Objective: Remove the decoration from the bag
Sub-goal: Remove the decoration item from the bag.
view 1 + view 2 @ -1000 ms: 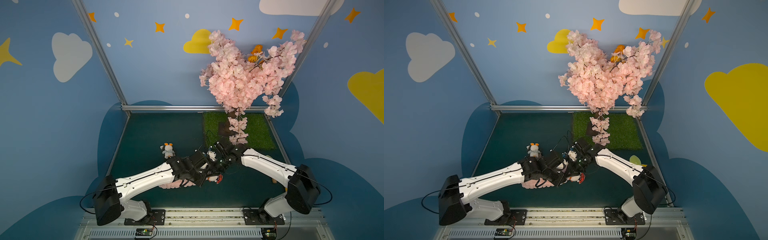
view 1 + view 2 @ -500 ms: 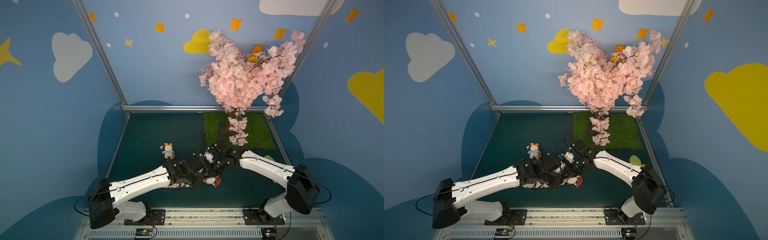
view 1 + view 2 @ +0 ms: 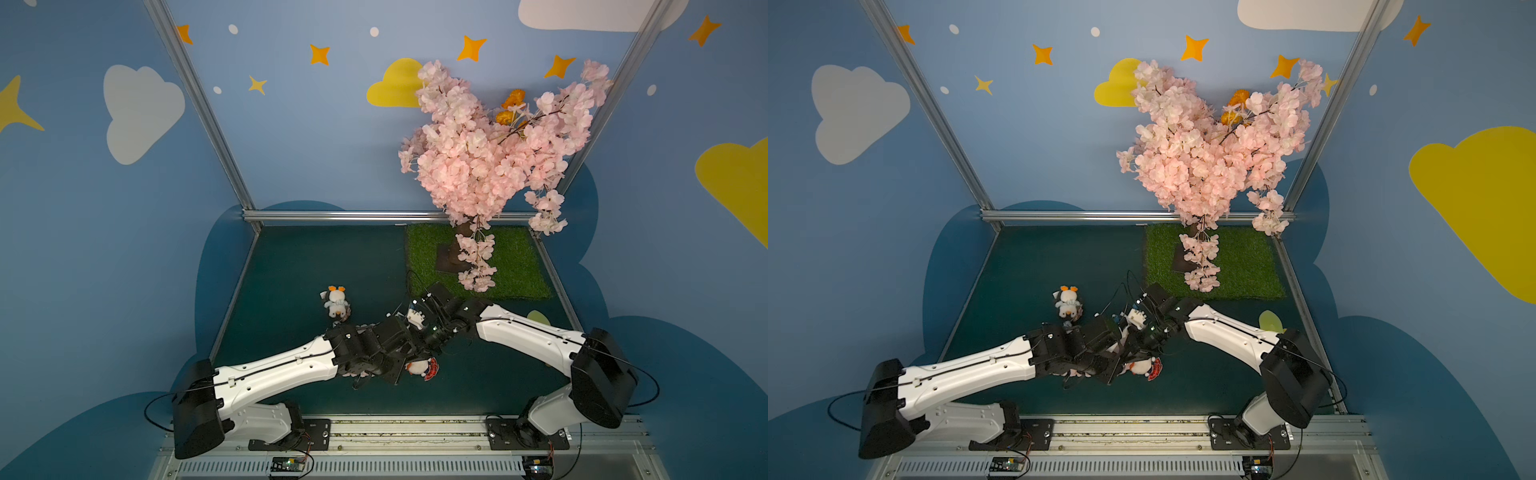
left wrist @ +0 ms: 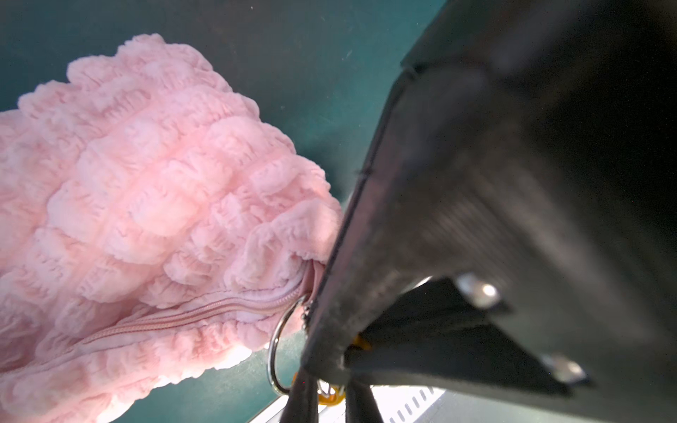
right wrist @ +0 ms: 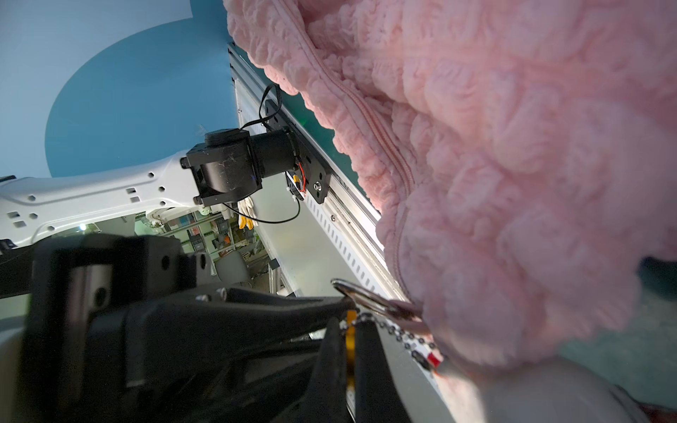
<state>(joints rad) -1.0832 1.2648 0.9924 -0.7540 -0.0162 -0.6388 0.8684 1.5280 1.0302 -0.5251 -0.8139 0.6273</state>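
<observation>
The pink bag (image 4: pixel 146 201) lay in the middle of the bench (image 3: pixel 311 266) under both my arms. My left claw (image 5: pixel 346 301) was clenched on its metal ring (image 4: pixel 270 353) to hold it steady. My right claw (image 5: pixel 350 337) was pinched shut on what I think was the charm's yellow clasp (image 5: pixel 350 322) (blurry), so it could unhook.

Both top views: light is even and diffuse. The walls are bright; the floor mat (image 3: pixel 332 257) is dim and low in contrast. Straight posts lean outward toward the frame edges.

Left wrist view: the bag (image 4: pixel 154 205) is sharp and well lit. The right gripper (image 4: pixel 329 360), at right, is dark and blurred. The metal ring (image 4: pixel 275 351) shows glare.

Right wrist view: the bag (image 5: pixel 513 146) is soft. Backlight at lower centre is overexposed.
</observation>
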